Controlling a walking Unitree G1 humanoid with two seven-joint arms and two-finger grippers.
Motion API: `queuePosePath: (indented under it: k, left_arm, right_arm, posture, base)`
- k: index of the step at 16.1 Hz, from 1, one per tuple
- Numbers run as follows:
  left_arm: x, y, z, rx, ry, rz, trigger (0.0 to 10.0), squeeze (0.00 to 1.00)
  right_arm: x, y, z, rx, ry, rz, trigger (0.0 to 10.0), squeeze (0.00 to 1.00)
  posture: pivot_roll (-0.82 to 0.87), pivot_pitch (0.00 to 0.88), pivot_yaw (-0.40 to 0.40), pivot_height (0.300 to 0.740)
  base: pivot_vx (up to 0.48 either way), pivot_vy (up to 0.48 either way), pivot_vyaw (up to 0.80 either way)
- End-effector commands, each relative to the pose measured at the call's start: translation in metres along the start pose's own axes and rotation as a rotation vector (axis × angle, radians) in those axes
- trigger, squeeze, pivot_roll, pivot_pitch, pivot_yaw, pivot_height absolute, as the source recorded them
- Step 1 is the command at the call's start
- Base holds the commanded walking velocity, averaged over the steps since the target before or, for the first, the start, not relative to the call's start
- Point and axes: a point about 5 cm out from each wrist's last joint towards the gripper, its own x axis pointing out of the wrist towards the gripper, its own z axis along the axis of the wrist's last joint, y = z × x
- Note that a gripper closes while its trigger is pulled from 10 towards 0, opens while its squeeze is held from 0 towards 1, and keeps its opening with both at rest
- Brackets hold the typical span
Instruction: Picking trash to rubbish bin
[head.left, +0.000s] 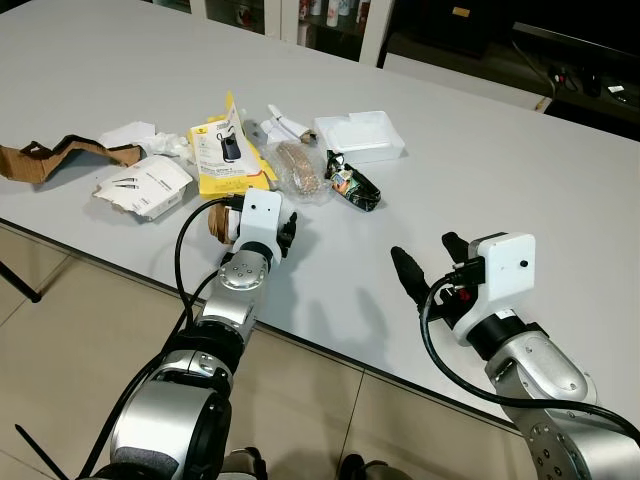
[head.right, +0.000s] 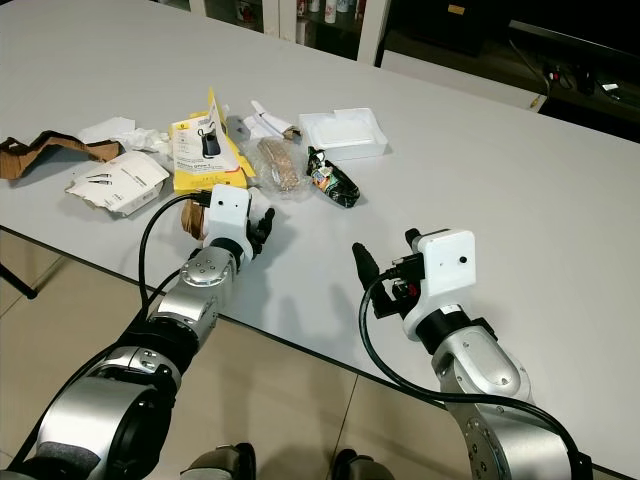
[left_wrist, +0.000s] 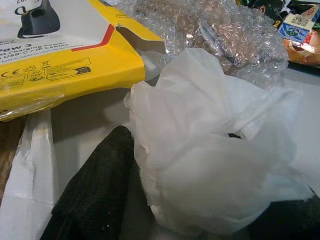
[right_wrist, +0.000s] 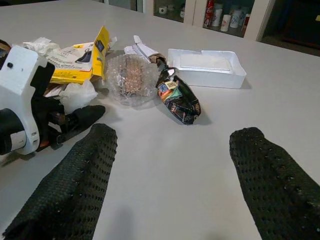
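Trash lies in a cluster on the grey table (head.left: 470, 180): a yellow package (head.left: 225, 150), a wad of bubble wrap (head.left: 297, 170), a black snack wrapper (head.left: 352, 185) and a white foam tray (head.left: 360, 135). My left gripper (head.left: 288, 228) reaches into the cluster's near edge. In the left wrist view a crumpled white plastic wad (left_wrist: 220, 165) sits between its spread black fingers (left_wrist: 100, 190), one of which touches it. The wad looks puffy, not squeezed. My right gripper (head.left: 421, 246) hovers open over bare table to the right, holding nothing.
A white carton (head.left: 145, 185), crumpled paper (head.left: 130, 135) and torn brown cardboard (head.left: 50, 158) lie further left. The table's near edge (head.left: 330, 350) runs under both arms, with tiled floor (head.left: 70, 330) below. Cabinets (head.left: 330, 20) stand beyond the far side.
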Motion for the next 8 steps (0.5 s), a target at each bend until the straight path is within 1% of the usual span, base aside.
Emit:
queuePosePath:
  k: [1,8]
  left_arm:
    - [-0.0039,-0.0008,-0.0189,-0.002,0.084,-0.008,0.0,0.00]
    - [-0.0041,-0.0003,-0.0194,0.005,0.077,-0.006,0.0,0.00]
  right_arm:
    - [-0.0030,0.0003,0.0002,-0.006,0.006,0.006,10.0,0.00]
    - [-0.0036,0.0006,-0.0021,-0.009,0.013,0.003,10.0,0.00]
  posture:
    - [0.08,0.160,-0.096,0.740]
    - [0.08,0.157,-0.093,0.740]
  base:
    - [0.000,0.000,0.00]
    - [0.000,0.000,0.00]
